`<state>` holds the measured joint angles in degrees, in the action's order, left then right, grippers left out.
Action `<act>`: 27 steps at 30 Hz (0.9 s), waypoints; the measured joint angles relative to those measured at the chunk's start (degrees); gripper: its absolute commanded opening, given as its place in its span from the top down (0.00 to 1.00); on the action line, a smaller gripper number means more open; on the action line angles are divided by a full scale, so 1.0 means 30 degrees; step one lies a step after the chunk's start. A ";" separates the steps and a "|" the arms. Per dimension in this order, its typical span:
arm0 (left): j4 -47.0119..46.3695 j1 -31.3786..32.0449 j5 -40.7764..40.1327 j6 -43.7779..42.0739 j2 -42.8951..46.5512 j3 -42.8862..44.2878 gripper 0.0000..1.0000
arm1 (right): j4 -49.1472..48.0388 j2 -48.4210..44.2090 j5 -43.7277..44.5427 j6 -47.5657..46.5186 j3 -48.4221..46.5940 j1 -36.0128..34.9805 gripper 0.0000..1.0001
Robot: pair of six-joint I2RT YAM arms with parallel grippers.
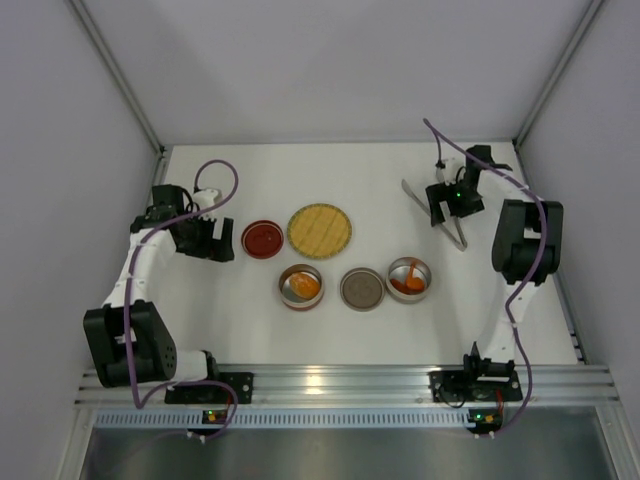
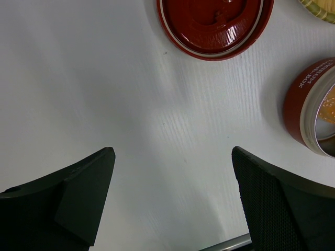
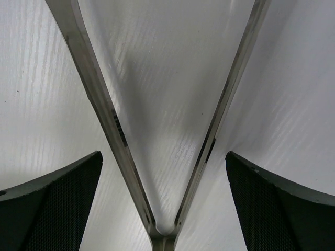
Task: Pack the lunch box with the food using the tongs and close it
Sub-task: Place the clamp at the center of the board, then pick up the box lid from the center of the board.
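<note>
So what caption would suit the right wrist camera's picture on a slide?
Silver tongs lie in a V on the white table, untouched between the sides of the wide-open right pincer.

left fingers [image 2: 68, 209] spread, right fingers [image 3: 57, 209] spread

Right wrist view chops the tongs [image 3: 112, 125] both ways: both arms run out the top edge and the joined end slips off the bottom, and from the top camera the right gripper [image 1: 447, 208] sits over part of them. Left wrist view only catches part of the red lid [image 2: 209, 26] at the top edge, a slice of one tin [image 2: 306, 104] on the right and a sliver of the woven plate [image 2: 324, 9] in the corner. From above the food [image 1: 307, 287] is just orange blobs in two tins, way too small to count pieces.
</note>
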<state>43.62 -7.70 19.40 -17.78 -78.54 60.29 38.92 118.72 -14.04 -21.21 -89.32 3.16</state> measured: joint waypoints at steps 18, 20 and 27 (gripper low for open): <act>0.2317 0.1275 0.4940 -1.3049 -0.0474 0.2419 0.28 | 0.3942 -0.6827 -0.4546 -0.0576 -0.3191 0.0000 0.01; 0.2790 0.1311 0.5639 -1.5307 -0.1603 0.3162 0.32 | 0.4269 -0.8029 -0.5559 -0.0554 -0.2827 0.0000 0.01; 0.4728 0.2943 0.6018 -2.0640 -0.6360 0.5442 0.57 | 0.5209 -1.0593 -0.7745 -0.0211 -0.1275 0.0000 0.01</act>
<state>57.80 1.13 37.45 -79.70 -97.62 76.62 54.54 86.94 -37.28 -21.85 -93.14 3.16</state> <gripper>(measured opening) 0.452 0.993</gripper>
